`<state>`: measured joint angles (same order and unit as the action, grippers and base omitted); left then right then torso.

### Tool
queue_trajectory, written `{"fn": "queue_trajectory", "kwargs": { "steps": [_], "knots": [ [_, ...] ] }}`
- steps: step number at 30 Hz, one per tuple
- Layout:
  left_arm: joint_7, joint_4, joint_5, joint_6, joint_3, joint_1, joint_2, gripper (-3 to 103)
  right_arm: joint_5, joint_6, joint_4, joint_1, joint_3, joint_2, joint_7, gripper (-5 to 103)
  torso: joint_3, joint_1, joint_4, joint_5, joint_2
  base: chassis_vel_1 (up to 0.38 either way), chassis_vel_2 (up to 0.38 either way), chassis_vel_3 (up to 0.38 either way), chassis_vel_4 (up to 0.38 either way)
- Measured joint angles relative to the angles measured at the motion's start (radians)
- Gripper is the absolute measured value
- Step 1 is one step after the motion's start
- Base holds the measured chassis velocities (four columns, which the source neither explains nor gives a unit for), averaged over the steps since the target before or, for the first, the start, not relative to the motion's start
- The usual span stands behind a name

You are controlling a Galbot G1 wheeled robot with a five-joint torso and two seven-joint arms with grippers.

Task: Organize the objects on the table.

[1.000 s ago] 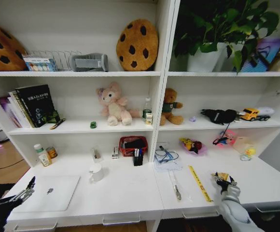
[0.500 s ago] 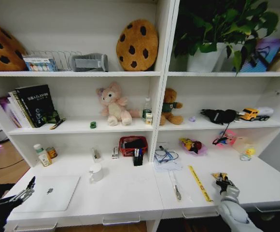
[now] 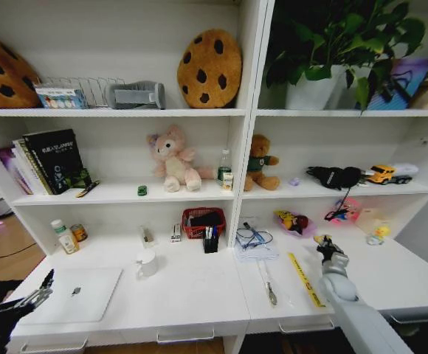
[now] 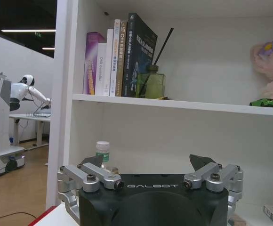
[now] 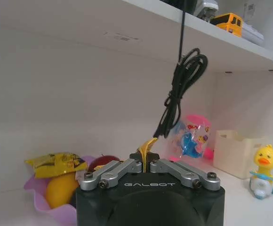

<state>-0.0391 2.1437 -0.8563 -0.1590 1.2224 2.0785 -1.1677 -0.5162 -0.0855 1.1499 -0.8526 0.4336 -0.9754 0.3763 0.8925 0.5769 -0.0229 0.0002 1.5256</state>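
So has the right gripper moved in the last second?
Yes. The right gripper has moved away from the desk's front edge toward the shelves, now beside the yellow ruler's far end.

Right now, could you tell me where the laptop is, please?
In the head view, the closed laptop lies at the table's front left, beside the left gripper, left of the white mug.

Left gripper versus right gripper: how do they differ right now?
The left gripper is held high at the table's left edge beside the closed laptop, jaws spread open and empty. The right gripper is raised over the table's right side, past the yellow ruler, jaws shut on a thin yellow item. Both point toward the shelf unit.
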Motion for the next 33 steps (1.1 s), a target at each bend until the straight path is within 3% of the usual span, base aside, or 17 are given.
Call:
{"fn": "queue_trajectory", "kwargs": {
  "steps": [5, 9, 16, 17, 19, 23, 24, 27, 31, 32, 33],
  "knots": [
    [0.0, 0.0, 0.0, 0.0, 0.0, 0.0, 0.0, 100, 0.036, -0.036, -0.219, 0.228, -0.1, -0.035, -0.034, 3, 0.0, 0.0, 0.0007, -0.0006, 0.0, 0.0, 0.0, 0.0, 0.0],
    [0.0, 0.0, 0.0, 0.0, 0.0, 0.0, 0.0, 100, 0.05, -0.049, -0.312, 0.298, -0.137, -0.058, -0.056, 2, 0.0, 0.0, 0.0007, -0.0002, 0.0, 0.0, 0.0, 0.0, 0.0],
    [0.0, 0.0, 0.0, 0.0, 0.0, 0.0, 0.0, 100, 0.083, -0.062, -0.36, 0.309, -0.133, -0.079, -0.065, 28, 0.0, 0.0, 0.0005, -0.0004, 0.0, 0.0, 0.0, 0.0, 0.0],
    [0.0, 0.0, 0.0, 0.0, 0.0, 0.0, 0.0, 100, 0.083, -0.062, -0.36, 0.309, -0.133, -0.079, -0.065, 28, 0.0, 0.0, 0.0005, -0.0004, 0.0, 0.0, 0.0, 0.0, 0.0],
    [0.0, 0.0, 0.0, 0.0, 0.0, 0.0, 0.0, 100, 0.078, -0.064, -0.349, 0.296, -0.131, -0.07, -0.065, 33, 0.0, 0.0, 0.0004, 0.0001, 0.0, 0.0, 0.0, 0.0, 0.0],
    [0.0, 0.0, 0.0, 0.0, 0.0, 0.0, 0.0, 100, 0.054, -0.069, -0.289, 0.253, -0.114, -0.033, -0.063, 55, 0.0, 0.0, 0.0, -0.0002, 0.0, 0.0, 0.0, 0.0, 0.0],
    [0.0, 0.0, 0.0, 0.0, 0.0, 0.0, 0.0, 100, 0.054, -0.069, -0.289, 0.253, -0.114, -0.033, -0.063, 55, 0.0, 0.0, 0.0, -0.0002, 0.0, 0.0, 0.0, 0.0, 0.0],
    [0.0, 0.0, 0.0, 0.0, 0.0, 0.0, 0.0, 100, 0.043, -0.057, -0.154, 0.17, -0.095, -0.004, -0.053, 71, 0.0, 0.0, 0.0005, -0.0006, 0.0, 0.0, 0.0, 0.0, 0.0],
    [0.0, 0.0, 0.0, 0.0, 0.0, 0.0, 0.0, 100, 0.036, -0.036, -0.004, 0.051, -0.068, 0.013, -0.042, 77, 0.0, 0.0, 0.0004, -0.0002, 0.0, 0.0, 0.0, 0.0, 0.0],
    [0.0, 0.0, 0.0, 0.0, 0.0, 0.0, 0.0, 100, 0.033, -0.022, 0.076, -0.017, -0.053, 0.02, -0.036, 88, 0.0, 0.0, 0.0001, 0.0001, 0.0, 0.0, 0.0, 0.0, 0.0],
    [0.0, 0.0, 0.0, 0.0, 0.0, 0.0, 0.0, 100, 0.033, -0.017, 0.136, -0.068, -0.041, 0.026, -0.035, 88, 0.0, 0.0, 0.0, 0.0002, 0.0, 0.0, 0.0, 0.0, 0.0]
  ]
}}
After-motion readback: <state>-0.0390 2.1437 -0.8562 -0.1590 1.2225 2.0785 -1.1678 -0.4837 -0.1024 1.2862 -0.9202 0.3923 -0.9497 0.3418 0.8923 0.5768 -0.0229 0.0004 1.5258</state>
